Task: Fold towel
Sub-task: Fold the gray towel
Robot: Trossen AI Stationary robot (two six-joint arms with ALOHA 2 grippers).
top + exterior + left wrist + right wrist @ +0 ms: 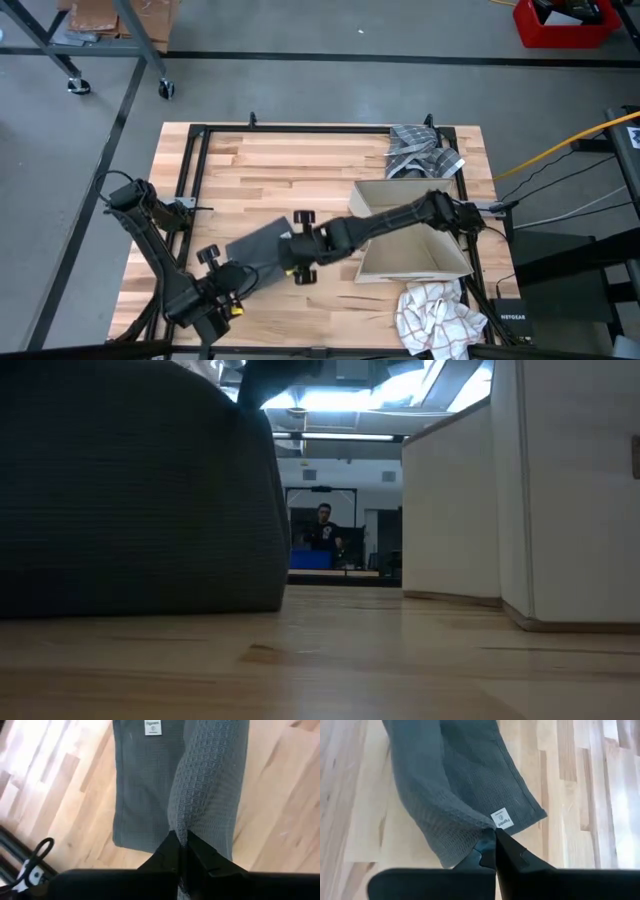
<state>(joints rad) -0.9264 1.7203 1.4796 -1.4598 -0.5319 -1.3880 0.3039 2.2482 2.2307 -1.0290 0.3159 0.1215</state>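
A dark grey waffle towel (262, 243) lies partly on the wooden table (300, 170) near its front left, with a white label (502, 818) by one corner. In the low view it fills the left as a dark raised mass (140, 490). My left gripper (245, 274) is shut on it from the near left; in the left wrist view the towel (140, 795) spreads flat beyond my left gripper (182, 840). My right gripper (285, 252), reaching in from the right, is shut on the towel (445, 770) beside the label, at the right gripper's tips (495, 837). My left gripper pinches a bunched ridge of the towel (186, 822) between its two fingers, slanting down from above. The ridge rises from the flat part on the table up to the fingers; how many layers I cannot tell. My right gripper pinches the towel's edge next to the label (485, 827) between its two fingers, slanting down from above. That edge is raised off the wood, and the cloth runs away from the fingers down onto the table.
An open cardboard box (410, 235) stands right of the towel, under the right arm, and shows as a pale wall in the low view (530, 490). A plaid cloth (425, 152) lies far right, a white checked cloth (435, 318) near right. A person (322, 525) stands far behind.
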